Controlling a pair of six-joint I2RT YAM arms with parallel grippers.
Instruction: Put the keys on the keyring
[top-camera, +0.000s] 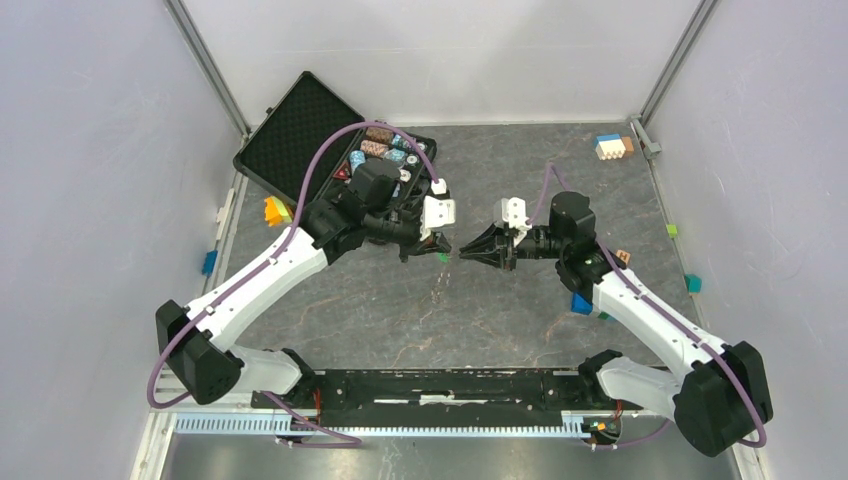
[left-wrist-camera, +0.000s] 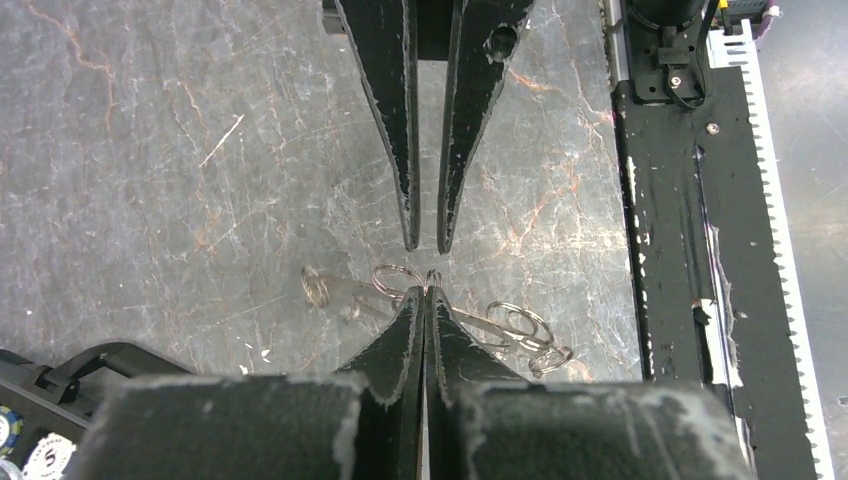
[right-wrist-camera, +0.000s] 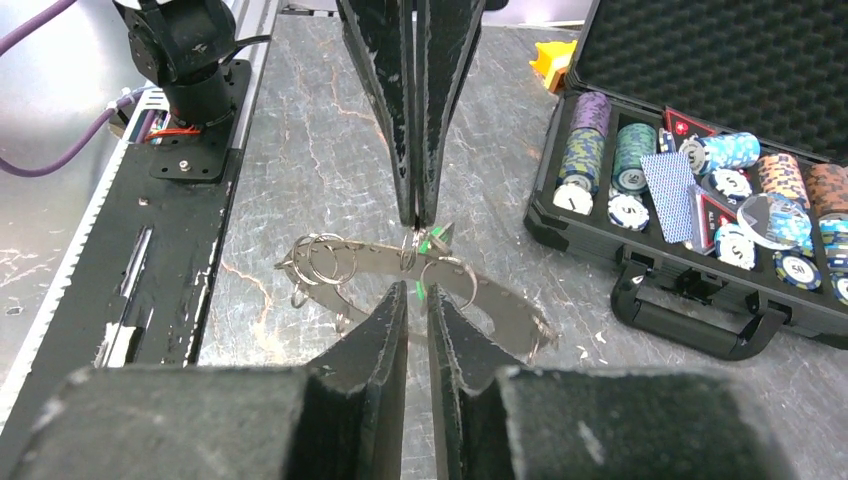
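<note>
The two grippers are met tip to tip over the middle of the table (top-camera: 400, 320). The left gripper (left-wrist-camera: 424, 297) is clenched, its fingers pressed flat together. A thin wire loop (left-wrist-camera: 432, 276) is seen at the tips, but what exactly is pinched cannot be told. The right gripper (right-wrist-camera: 417, 292) is held released, with a narrow gap between its fingers, and nothing is seen clamped in that gap. In the right wrist view the keyring (right-wrist-camera: 495, 305) is seen as a curved grey metal band directly below both sets of tips; whether all of it rests on the surface cannot be told. Small rings (right-wrist-camera: 320, 262) are bunched at one end of the band, and another is placed near its middle. The green key (right-wrist-camera: 434, 238) is located just beside the left gripper's tips; whether it is touched by them cannot be told. An open case (right-wrist-camera: 700, 325) of chips (right-wrist-camera: 628, 150) is set at the far left corner, apart from the keyring. An orange block (top-camera: 274, 211) is placed beside the case, and a blue block (top-camera: 580, 303) beside the right arm.
</note>
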